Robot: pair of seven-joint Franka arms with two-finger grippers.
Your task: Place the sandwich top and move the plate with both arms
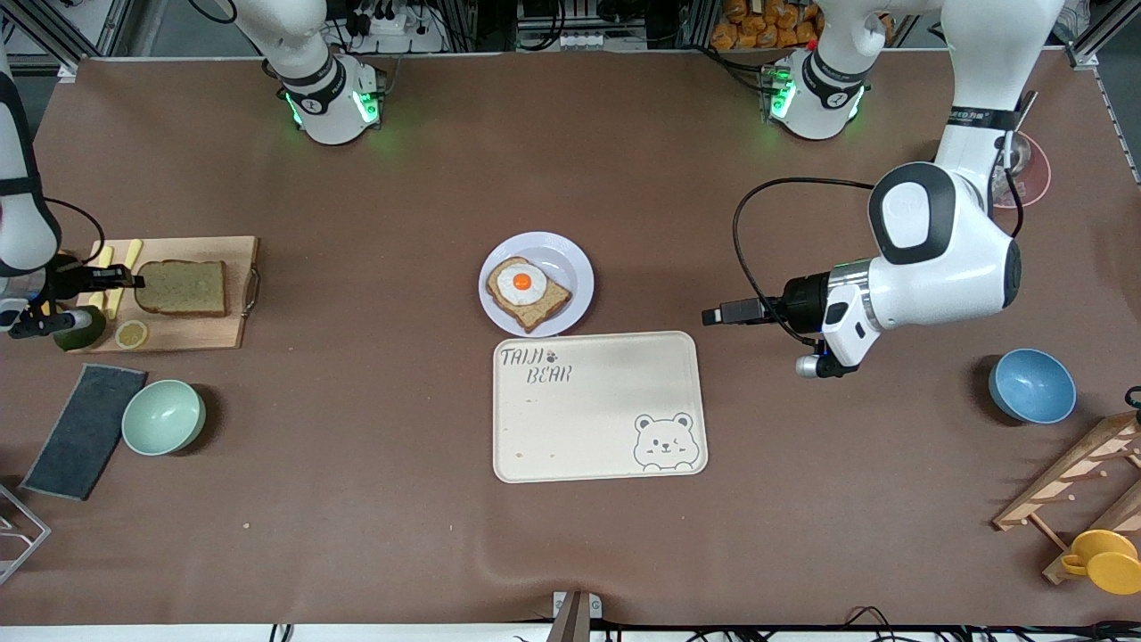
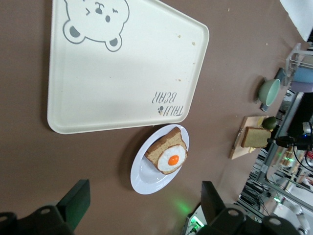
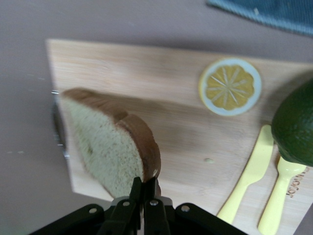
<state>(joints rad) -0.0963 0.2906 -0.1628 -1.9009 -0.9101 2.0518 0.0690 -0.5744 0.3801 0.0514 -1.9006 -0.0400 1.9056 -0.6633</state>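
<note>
I see the right gripper (image 3: 145, 196) clamped on the crust edge of the sandwich top (image 1: 183, 287), at the end of the slice toward the right arm's end of the table. In the right wrist view the two fingers (image 3: 137, 193) sit pressed together on the crust, with the slice (image 3: 110, 147) extending away from them and tilted up off the cutting board (image 1: 223, 334). From the front the slice lies over the middle of the board. On the same board I note a lemon slice (image 1: 132, 334), two yellow utensils (image 1: 120, 272) and an avocado (image 3: 296, 125), all at the gripper's end of the board.

The plate (image 1: 566, 259) sits at mid-table, well apart from the right gripper. It carries the egg-topped bread slice (image 1: 526, 292). The bear-printed tray (image 1: 599, 407) lies just beside the plate, nearer the front camera.

The left gripper (image 2: 142, 205) hangs with its fingers spread wide and nothing between them. It is over bare table toward the left arm's end, near the plate and tray but clear of both. In the left wrist view the plate (image 2: 146, 176) shows between the two fingers (image 2: 76, 198), lower down on the table.
</note>
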